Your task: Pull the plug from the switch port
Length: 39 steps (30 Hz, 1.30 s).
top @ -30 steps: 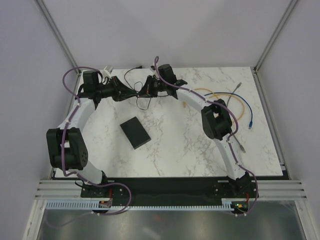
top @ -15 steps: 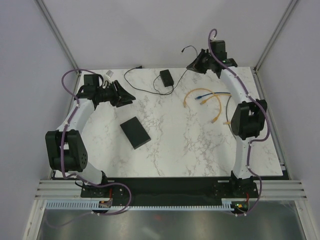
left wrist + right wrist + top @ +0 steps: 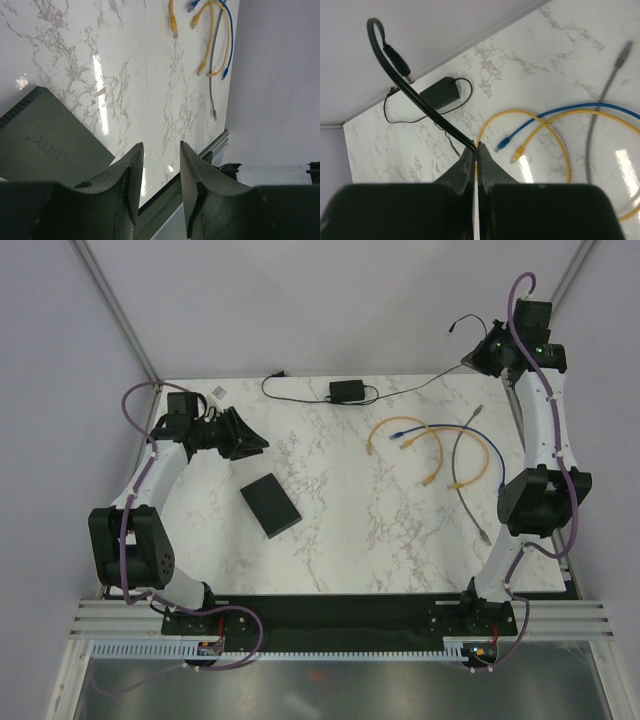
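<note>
The right gripper [image 3: 476, 146] is clamped on the thin black cord [image 3: 422, 105], raised above the far-right corner of the table [image 3: 380, 530]. The barrel plug [image 3: 398, 62] hangs free, well apart from the switch box [image 3: 270, 506]. The left gripper [image 3: 160, 147], fingers parted and empty, hovers near the box.

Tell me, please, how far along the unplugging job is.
Done: the barrel plug on the thin black cord hangs free, with no cord attached to the flat matte-black box. In hand: the right gripper is shut on that cord; the left gripper is open and empty. Left: probably just releasing the cord.
</note>
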Tool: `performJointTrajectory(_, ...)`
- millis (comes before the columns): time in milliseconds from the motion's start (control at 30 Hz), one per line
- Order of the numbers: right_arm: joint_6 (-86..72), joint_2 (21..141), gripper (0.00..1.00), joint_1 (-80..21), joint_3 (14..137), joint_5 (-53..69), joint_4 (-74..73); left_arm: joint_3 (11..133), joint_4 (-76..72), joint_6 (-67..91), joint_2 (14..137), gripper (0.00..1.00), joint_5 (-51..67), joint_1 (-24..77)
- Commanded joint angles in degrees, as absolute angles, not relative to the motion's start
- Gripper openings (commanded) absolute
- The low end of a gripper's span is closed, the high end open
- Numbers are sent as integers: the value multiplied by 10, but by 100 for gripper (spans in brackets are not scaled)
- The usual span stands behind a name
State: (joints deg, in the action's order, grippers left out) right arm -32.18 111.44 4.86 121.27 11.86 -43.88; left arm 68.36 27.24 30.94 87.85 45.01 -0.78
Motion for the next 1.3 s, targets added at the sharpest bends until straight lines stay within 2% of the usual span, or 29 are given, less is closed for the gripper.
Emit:
performJointTrajectory(0, -284, 1064, 0, 83, 1250, 77, -486, 692, 278, 284, 879, 42, 447, -7)
performJointTrajectory(233, -222, 1030, 0, 139, 1267, -29, -559, 698, 287, 280, 892, 41, 439, -7)
performJointTrajectory(533, -198, 1034, 0, 123, 1278, -76, -573, 706, 293, 278, 911, 40, 429, -7)
performJointTrajectory(633, -199, 1038, 1, 110, 1267, -38, -553, 708, 297, 273, 912, 41, 424, -9)
performJointTrajectory(667, -201, 1048, 6, 103, 1265, -24, -547, 708, 298, 274, 911, 40, 420, -9)
performJointTrajectory(733, -210, 1071, 11, 77, 1267, 25, -546, 710, 298, 273, 914, 41, 418, -10)
performJointTrajectory(900, -250, 1107, 13, 31, 1212, 51, -520, 741, 297, 285, 937, 40, 417, -10)
performJointTrajectory(967, -262, 1117, 20, 31, 1187, 60, -512, 750, 298, 288, 939, 41, 414, -10)
performJointTrajectory(1000, -264, 1122, 27, 31, 1187, 62, -512, 751, 298, 288, 940, 41, 412, -10)
performJointTrajectory(1033, -264, 1128, 43, 31, 1188, 66, -512, 750, 297, 289, 938, 40, 409, -11)
performJointTrajectory(1100, -265, 1140, 57, 26, 1190, 80, -505, 745, 297, 288, 933, 41, 406, -11)
performJointTrajectory(1133, -266, 1144, 71, 24, 1191, 91, -496, 742, 296, 287, 932, 41, 403, -10)
performJointTrajectory(1267, -315, 1146, 92, 11, 1172, 145, -434, 745, 293, 278, 943, 42, 397, -11)
